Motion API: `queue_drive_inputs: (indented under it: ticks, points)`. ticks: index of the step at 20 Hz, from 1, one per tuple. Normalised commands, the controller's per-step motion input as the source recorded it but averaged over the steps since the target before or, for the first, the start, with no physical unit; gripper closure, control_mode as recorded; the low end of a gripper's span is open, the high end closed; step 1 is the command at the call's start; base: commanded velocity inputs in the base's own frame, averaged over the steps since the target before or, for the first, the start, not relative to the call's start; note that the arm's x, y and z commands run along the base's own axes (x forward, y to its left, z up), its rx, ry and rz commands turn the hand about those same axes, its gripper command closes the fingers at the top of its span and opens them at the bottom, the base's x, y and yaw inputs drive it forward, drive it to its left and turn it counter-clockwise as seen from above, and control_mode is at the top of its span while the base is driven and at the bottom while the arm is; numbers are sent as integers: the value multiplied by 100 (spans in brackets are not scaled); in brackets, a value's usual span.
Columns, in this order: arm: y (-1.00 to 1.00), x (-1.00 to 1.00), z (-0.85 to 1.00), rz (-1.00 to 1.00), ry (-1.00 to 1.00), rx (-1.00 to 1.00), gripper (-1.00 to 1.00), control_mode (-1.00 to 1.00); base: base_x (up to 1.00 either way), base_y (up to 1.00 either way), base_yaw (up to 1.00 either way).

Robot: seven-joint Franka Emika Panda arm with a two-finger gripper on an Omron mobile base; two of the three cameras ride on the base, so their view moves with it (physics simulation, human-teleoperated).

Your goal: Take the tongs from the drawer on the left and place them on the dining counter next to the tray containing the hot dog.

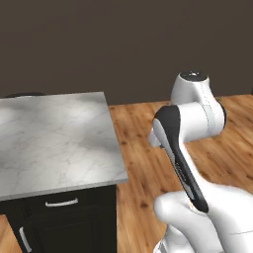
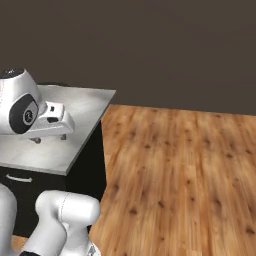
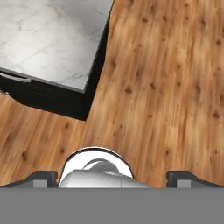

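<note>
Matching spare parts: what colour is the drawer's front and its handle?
Black front with a silver bar handle, clearest in the left base view: drawer.

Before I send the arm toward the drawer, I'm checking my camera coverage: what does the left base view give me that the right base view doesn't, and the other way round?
Left base view alone: the black door's vertical handle below the drawer, and the arm's dark-striped link.

Right base view alone: the gripper, seen against the counter top with its jaws apart, and a wide stretch of wood floor to the right.

Both: the dining counter with its marble top, the drawer shut under it, with its silver bar handle, and the dark wall behind.
</note>
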Motion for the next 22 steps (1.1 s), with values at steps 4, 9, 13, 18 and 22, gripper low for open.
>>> queue_drive_inputs:
  ticks: [4, 9, 13, 18, 22]
  points:
    - [88, -86, -45, 22, 0, -23, -100, -100, 0, 0, 0]
    - [100, -77, -47, 30, -15, -27, -100, -100, 0, 0, 0]
    - [94, -41, -50, 35, -26, -24, -100, -100, 0, 0, 0]
    - [58, -2, -68, 31, -16, -19, -100, -100, 0, 0, 0]
    - [41, 1, -63, 33, -13, -18, -100, -100, 0, 0, 0]
